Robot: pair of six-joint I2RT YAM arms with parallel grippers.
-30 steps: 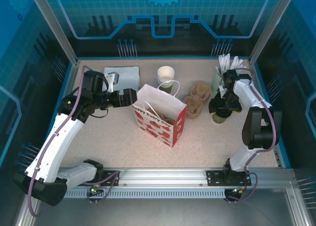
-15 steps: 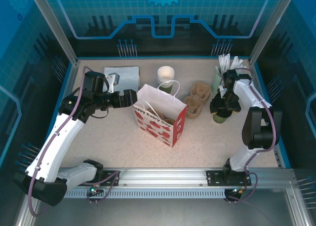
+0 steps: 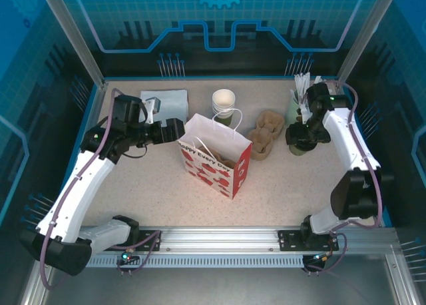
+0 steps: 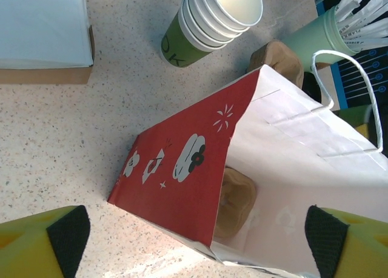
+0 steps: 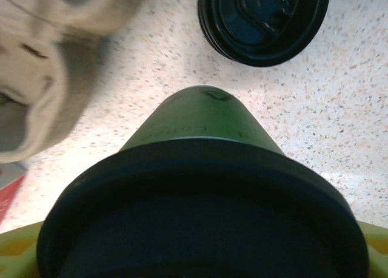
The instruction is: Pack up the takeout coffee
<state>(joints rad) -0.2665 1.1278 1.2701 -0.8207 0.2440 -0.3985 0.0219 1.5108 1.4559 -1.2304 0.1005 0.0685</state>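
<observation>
**A:** Start at the left. What is the left gripper [image 3: 174,130] doing?

**B:** Its fingers are spread wide with nothing between them. It sits at the left edge of the paper bag [image 3: 208,170], whose mouth faces up.

**A:** Anything in the bag?

**B:** The left wrist view looks straight in and shows a cup tray [image 4: 235,202] at the bottom. From overhead that's just a brown patch.

**A:** Further right?

**B:** Spare trays [image 3: 266,133] on the table [image 3: 279,185], then the coffee cup [image 5: 200,117], well right of the bag. The right gripper [image 3: 303,137] looks clamped on it just under the dark lid [image 5: 200,229]. I can't tell whether the cup is lifted.

**A:** So which arm carries it?

**B:** The right, clearly the nearer one. The cup seems upright, and it needs to go left, over the spare trays, to the bag's mouth.

**A:** Does the right wrist view add anything?

**B:** A stack of spare lids [image 5: 264,20] just beyond the cup, which is hard to make out from overhead.
</observation>
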